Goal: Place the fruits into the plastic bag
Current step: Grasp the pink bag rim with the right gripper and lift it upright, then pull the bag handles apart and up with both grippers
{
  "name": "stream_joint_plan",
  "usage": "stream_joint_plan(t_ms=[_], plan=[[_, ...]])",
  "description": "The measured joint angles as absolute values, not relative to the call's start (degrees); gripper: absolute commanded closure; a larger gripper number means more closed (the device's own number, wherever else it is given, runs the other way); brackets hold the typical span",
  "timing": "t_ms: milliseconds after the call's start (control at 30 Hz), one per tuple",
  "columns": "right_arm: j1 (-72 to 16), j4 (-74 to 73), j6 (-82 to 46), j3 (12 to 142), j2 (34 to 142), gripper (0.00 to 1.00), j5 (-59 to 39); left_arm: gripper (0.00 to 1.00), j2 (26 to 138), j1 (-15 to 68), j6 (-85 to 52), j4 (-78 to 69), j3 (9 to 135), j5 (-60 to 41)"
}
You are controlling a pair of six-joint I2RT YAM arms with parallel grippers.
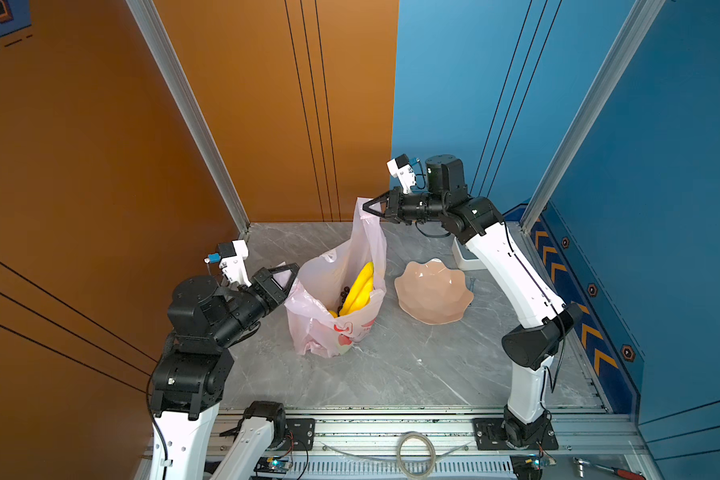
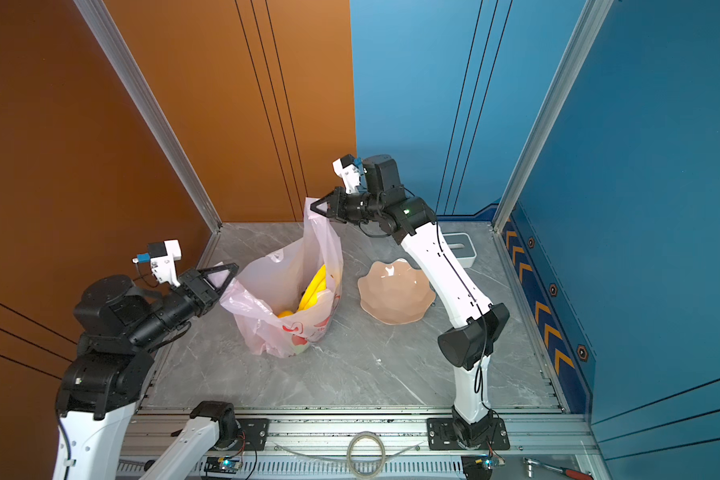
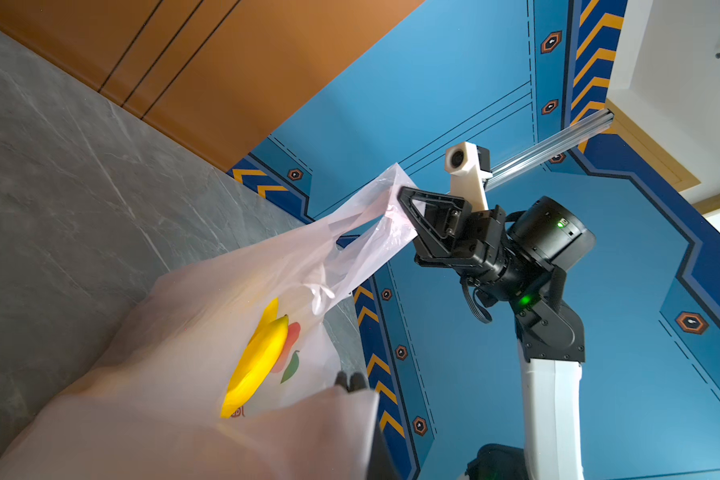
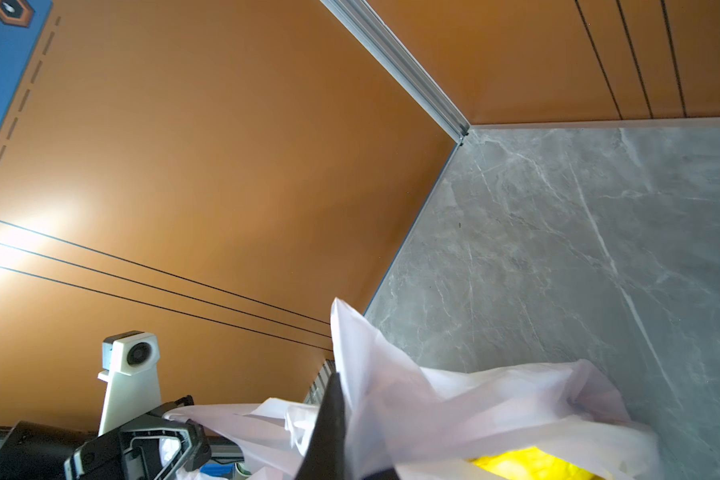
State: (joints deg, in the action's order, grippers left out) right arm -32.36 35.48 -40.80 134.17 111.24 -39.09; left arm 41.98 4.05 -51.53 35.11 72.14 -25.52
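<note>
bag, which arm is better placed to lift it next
Probably right: the right claw is shut on the bag's far handle, stretched high and taut; the left claw holds the near handle lower, by the rim.

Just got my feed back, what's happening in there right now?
Both arms are holding the plastic bag open: the left pincer is shut on one handle, the right pincer on the other, raised higher. The banana bunch and grapes lie inside. The peach bowl beside it is empty, and no loose fruit is in view.
</note>
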Motion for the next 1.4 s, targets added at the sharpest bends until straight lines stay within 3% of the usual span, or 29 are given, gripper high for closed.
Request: stream_joint_plan(t_ms=[300, 800, 1200, 1400], plan=[[-33.71, 31.33, -45.08, 138.87, 111.48, 1.00, -39.53, 1.00, 44.53, 4.01, -52.69, 35.07, 73.28, -23.38], [-39.66, 27.79, -49.04, 144.59, 118.04, 1.00, -40.80, 1.00, 57.39, 5.43, -70.17, 7.33, 71.64, -30.65], [-42.46, 27.35, -49.71, 144.24, 118.65, 1.00, -40.80, 1.00, 56.51, 6.57, -71.66, 2.96, 69.38, -31.77], [-44.91, 27.55, -47.35, 138.12, 114.87, 1.00, -40.25, 1.00, 54.17, 6.59, -71.61, 4.16, 68.31, -31.79]])
